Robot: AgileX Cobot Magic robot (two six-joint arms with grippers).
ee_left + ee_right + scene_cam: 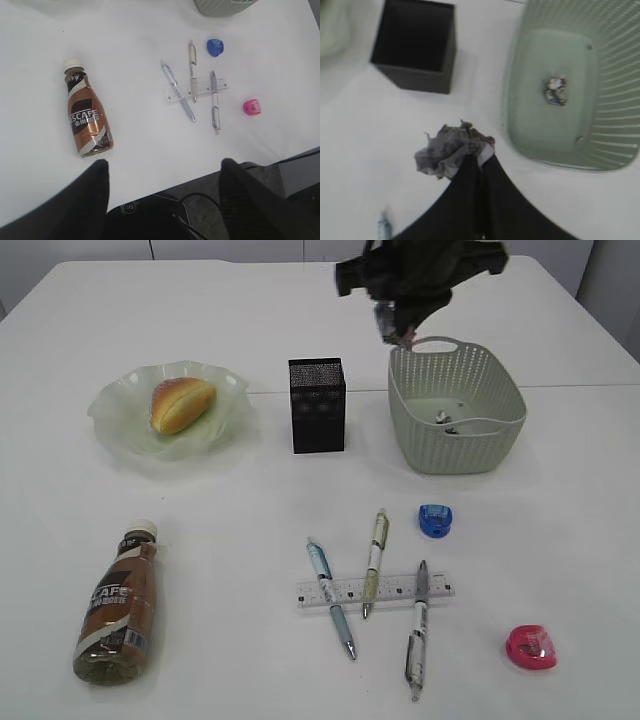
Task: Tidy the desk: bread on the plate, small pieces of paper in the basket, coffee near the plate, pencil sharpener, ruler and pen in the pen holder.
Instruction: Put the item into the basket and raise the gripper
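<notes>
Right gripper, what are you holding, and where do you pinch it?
The right gripper pinches a crumpled paper wad by its edge. The left gripper holds nothing.

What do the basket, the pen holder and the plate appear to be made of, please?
The basket: probably matte pale green plastic, moulded in a woven pattern. The pen holder: apparently black metal mesh, finely perforated. The plate: translucent pale green, glass or plastic, wavy rim.

Pale wall panels (pixel 230 248) behind, dark floor (pixel 260 175) — black cable (pixel 186 200)
</notes>
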